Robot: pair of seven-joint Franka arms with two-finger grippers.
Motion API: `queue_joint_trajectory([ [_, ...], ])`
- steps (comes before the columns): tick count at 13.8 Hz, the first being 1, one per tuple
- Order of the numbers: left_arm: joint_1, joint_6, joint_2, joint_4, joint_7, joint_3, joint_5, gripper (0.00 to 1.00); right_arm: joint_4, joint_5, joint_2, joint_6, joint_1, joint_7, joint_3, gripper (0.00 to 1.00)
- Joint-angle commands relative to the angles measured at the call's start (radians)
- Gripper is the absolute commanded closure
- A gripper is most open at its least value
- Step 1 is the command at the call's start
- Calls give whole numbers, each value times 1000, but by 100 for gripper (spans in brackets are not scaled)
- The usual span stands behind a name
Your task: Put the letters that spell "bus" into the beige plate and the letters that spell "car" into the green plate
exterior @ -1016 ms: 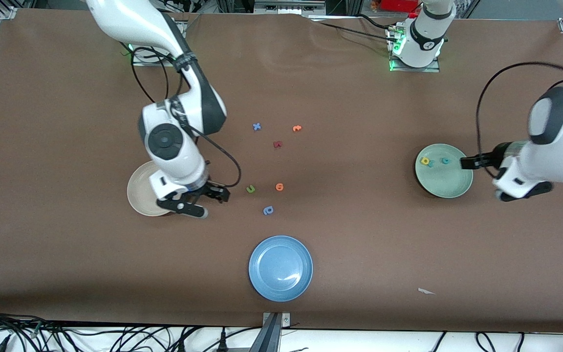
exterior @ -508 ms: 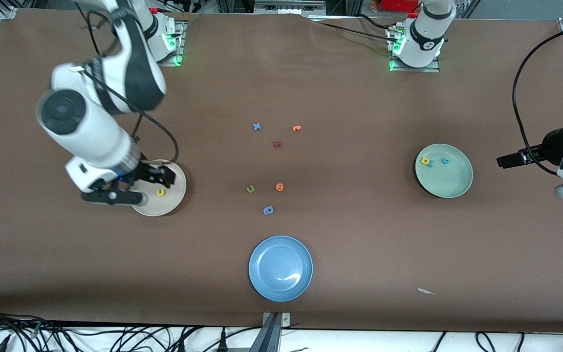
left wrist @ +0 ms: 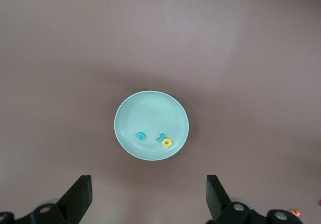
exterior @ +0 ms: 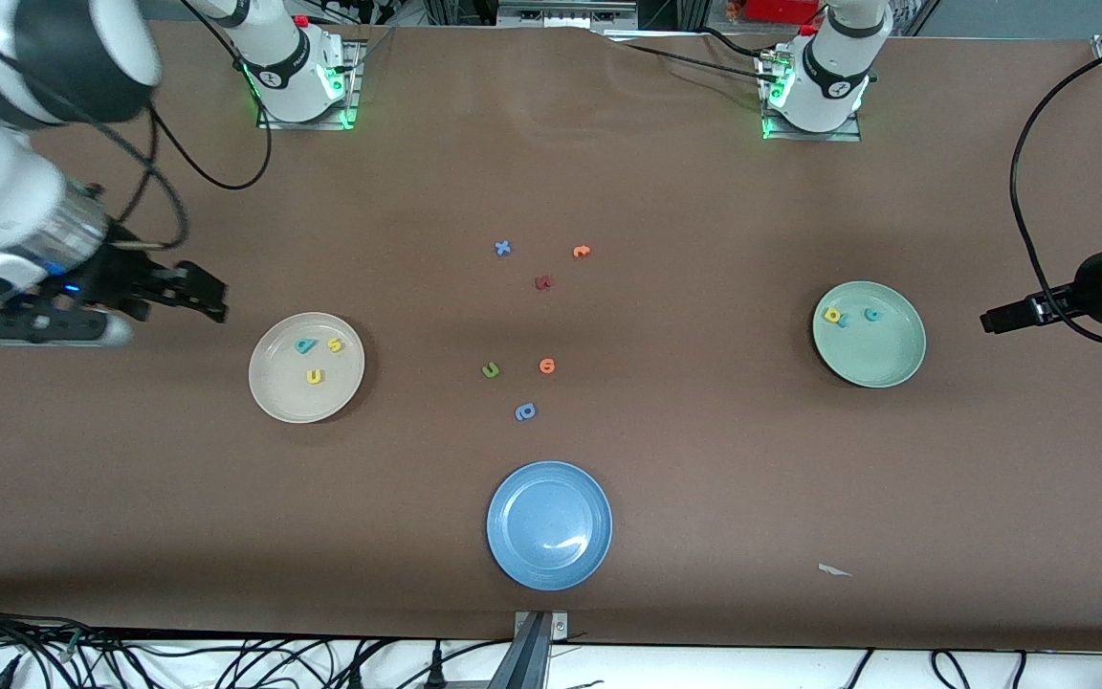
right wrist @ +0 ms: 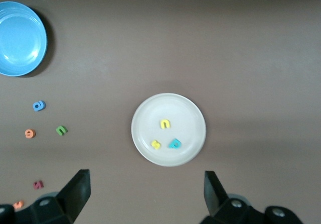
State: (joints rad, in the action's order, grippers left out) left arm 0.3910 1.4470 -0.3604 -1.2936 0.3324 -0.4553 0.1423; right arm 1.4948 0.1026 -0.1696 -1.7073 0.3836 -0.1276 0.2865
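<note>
The beige plate [exterior: 274,392] holds a teal b [exterior: 305,345], a yellow s [exterior: 334,345] and a yellow u [exterior: 315,376]. In the green plate [exterior: 881,359] lie a yellow a [exterior: 833,315], a teal c [exterior: 871,314] and a small teal r [left wrist: 161,137]. My right gripper [exterior: 166,316] hangs open and empty over bare table beside the beige plate [right wrist: 190,118], toward the right arm's end. Over bare table beside the green plate [left wrist: 150,108], toward the left arm's end, my left gripper [exterior: 1048,348] is open and empty.
A blue plate [exterior: 549,525] sits near the front edge. Loose letters lie mid-table: blue x [exterior: 503,248], orange [exterior: 581,251], maroon [exterior: 542,282], green u [exterior: 490,369], orange [exterior: 547,366], blue [exterior: 525,411]. A white scrap [exterior: 833,570] lies toward the left arm's end.
My right arm has swung up and away from the beige plate toward its end of the table, uncovering the three letters. My left arm has drawn back from the green plate.
</note>
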Motion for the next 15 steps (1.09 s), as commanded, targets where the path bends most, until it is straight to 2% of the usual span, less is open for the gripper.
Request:
queue_joint_trajectory([
  [1, -147, -27, -15, 45, -9, 154, -20, 0, 131, -65, 155, 73, -257, 87, -258, 0],
  [3, -217, -27, -14, 45, -10, 248, -62, 0, 250, -145, 252, 36, -333, 102, -326, 0],
  [4, -247, -27, -11, 46, -12, 292, -93, 0, 295, -144, 281, -32, -363, 103, -345, 0],
  [6, -340, -27, 15, 43, -73, 412, -121, 0, 271, -141, 247, -70, -385, 106, -354, 0],
  [7, -386, -27, 20, 42, -99, 481, -147, 0, 216, -129, 213, -48, -387, 114, -356, 0],
  [8, -411, -27, 20, 39, -107, 521, -185, 0, 175, -117, 202, 18, -385, 114, -356, 0],
  [9, -423, -25, 20, 30, -110, 538, -207, 1, 151, -95, 191, 75, -385, 114, -349, 0],
  [11, -438, -17, 21, 19, -110, 540, -208, 1, 148, -41, 188, 92, -374, 111, -322, 0],
  [15, -484, -13, 21, 13, -168, 598, -211, 1, 143, -108, 185, 81, -361, 92, -326, 0],
])
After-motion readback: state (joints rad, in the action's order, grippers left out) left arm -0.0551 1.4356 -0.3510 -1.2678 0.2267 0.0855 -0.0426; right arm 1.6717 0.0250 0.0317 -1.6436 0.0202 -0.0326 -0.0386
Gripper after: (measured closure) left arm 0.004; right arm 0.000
